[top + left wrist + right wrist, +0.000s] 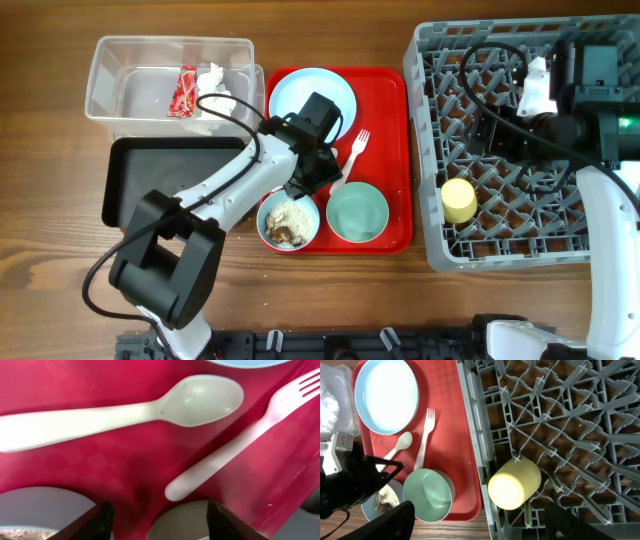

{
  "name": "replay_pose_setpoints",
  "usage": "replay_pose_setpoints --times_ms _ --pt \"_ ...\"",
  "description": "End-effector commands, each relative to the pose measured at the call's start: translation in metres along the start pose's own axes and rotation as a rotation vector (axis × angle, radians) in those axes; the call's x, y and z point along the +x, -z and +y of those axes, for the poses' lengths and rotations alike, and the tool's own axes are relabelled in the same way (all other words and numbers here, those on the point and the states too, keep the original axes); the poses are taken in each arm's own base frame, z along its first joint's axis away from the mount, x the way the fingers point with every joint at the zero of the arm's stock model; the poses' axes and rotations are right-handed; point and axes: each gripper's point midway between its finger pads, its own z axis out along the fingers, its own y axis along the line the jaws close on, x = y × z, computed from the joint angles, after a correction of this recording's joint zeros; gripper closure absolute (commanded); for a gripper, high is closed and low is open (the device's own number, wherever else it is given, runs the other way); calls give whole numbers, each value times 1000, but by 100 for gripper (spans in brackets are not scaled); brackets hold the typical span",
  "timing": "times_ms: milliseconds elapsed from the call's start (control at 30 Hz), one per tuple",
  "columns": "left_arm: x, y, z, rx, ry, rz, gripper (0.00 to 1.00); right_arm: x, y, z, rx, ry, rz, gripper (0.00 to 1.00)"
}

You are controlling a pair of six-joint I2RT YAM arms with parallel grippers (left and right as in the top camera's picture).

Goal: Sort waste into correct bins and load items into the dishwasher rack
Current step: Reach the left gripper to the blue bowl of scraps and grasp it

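Spoon (pixel 125 412), white plastic: lying on the red tray (pixel 125 465), just beyond my left fingers (pixel 102 522), which stand parted and empty, placed, I judge, to take it. Fork (pixel 235 445) beside it, right. Right fingers (pixel 575 522) parted, empty, above dishwasher rack (pixel 560 410); yellow cup (pixel 515 482) inside.

Table (pixel 60 290) w/ 4 things: tub (pixel 140 92), black tray (pixel 132 182), red tray (pixel 393 120), rack (pixel 500 250).
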Motion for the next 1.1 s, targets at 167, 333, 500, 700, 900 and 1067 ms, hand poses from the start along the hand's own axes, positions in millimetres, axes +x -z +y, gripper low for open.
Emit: replay_pose_setpoints --times_ms 167,333,500,700,900,1067 --pt "-37 51 -8 30 3 -100 21 -3 0 4 -16 19 -2 16" --pt "-3 44 18 -95 38 -2 21 -3 0 4 -16 22 -2 16" --pt "20 22 16 -117 50 -13 26 -2 0 4 -14 45 0 16" --pt "20 5 20 -127 42 -36 35 1 0 4 -13 65 13 16" --pt "12 2 27 -141 83 -54 62 5 -4 2 -10 64 28 16" --pt "15 -2 27 -138 74 -53 78 9 -8 0 -7 60 46 16"
